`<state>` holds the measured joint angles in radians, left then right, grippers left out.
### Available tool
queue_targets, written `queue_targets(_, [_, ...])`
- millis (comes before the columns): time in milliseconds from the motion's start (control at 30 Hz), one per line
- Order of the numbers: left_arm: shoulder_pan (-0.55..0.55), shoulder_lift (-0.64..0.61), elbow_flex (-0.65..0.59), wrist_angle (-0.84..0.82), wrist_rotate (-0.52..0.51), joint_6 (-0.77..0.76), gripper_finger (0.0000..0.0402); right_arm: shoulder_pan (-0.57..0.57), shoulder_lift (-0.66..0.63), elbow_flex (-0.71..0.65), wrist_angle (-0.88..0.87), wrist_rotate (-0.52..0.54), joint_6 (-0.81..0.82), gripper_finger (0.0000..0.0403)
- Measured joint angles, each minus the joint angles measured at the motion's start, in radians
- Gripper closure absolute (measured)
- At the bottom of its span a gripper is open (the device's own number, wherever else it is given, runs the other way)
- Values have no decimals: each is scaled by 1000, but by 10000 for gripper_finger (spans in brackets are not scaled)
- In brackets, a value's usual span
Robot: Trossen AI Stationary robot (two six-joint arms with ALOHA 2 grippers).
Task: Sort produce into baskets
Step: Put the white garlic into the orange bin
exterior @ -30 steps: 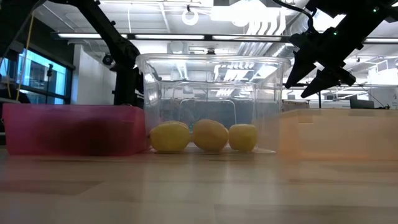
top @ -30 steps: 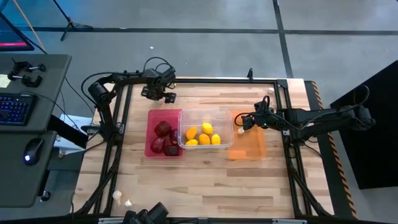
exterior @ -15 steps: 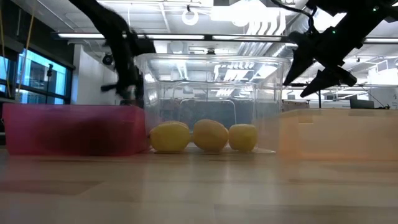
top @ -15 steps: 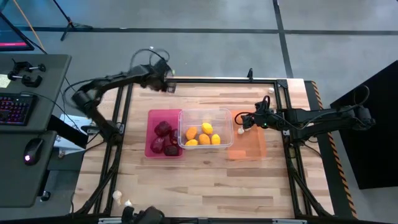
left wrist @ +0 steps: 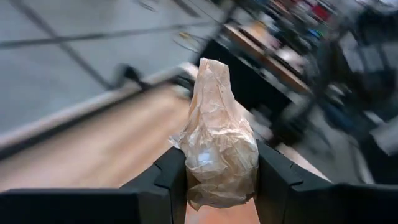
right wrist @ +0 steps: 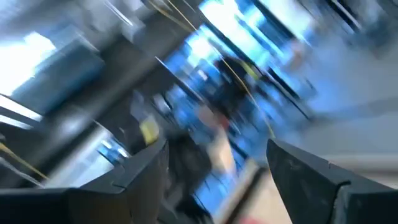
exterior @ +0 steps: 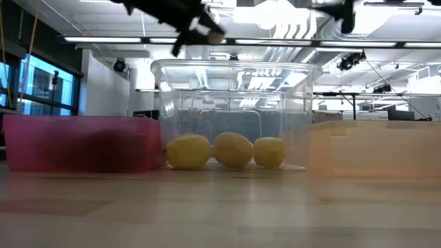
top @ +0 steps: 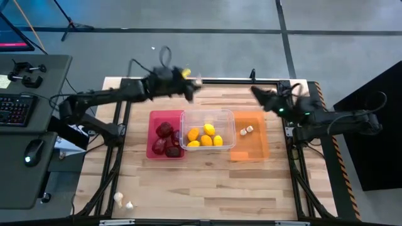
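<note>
Three baskets stand side by side mid-table. The red one [top: 152, 119] holds dark red lumps [top: 166, 139]. The clear one [top: 207, 114] holds several lemons [top: 205, 137]. The orange one [top: 251, 147] holds garlic bulbs [top: 247, 130]. My left gripper [top: 193, 82] hangs high over the table's far side, beyond the clear basket, shut on a whitish garlic bulb [left wrist: 217, 134]. My right gripper [top: 256, 92] is raised near the far right, beyond the orange basket, open with nothing between its fingers [right wrist: 301, 171]. My left gripper pinches the garlic bulb's rounded lower body [left wrist: 198, 169] between its two fingers [left wrist: 166, 177]. Its papery pointed tip [left wrist: 212, 70] sticks out past the fingertips. The fingers lie nearly level and point toward the table's right. The bulb is lifted clear, high above the baskets [exterior: 215, 36].
Two more garlic bulbs [top: 123, 201] lie at the table's near left corner. A dark frame [top: 295, 157] runs round the table's edges. A desk with a keyboard [top: 14, 110] and a mouse stands off to the left.
My left gripper has risen from the table's far left part, tipped from pointing down to nearly level, and swung toward the right with the garlic bulb lifted clear. My right gripper has risen from over the orange basket, tipped upward and drawn back toward the far right.
</note>
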<state>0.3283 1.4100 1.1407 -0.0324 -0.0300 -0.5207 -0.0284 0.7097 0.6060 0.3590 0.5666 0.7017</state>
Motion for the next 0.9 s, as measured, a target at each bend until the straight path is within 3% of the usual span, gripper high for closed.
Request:
queue_targets(167, [-200,132,16,179,-4,24,284,3,-84,0,24,-2,-134,142])
queue_targets(367, [-325,356,228,175,-6,52,284,3,-126,0,-70,-75,-144,142])
queue_targets(633, [-355,616,558,60,-16,87,284,3,-135,0,-80,-155,-183,142])
queue_targets(900, [-356,692,613,81,-15,-30,284,3,-134,0,-81,-157,-186,142])
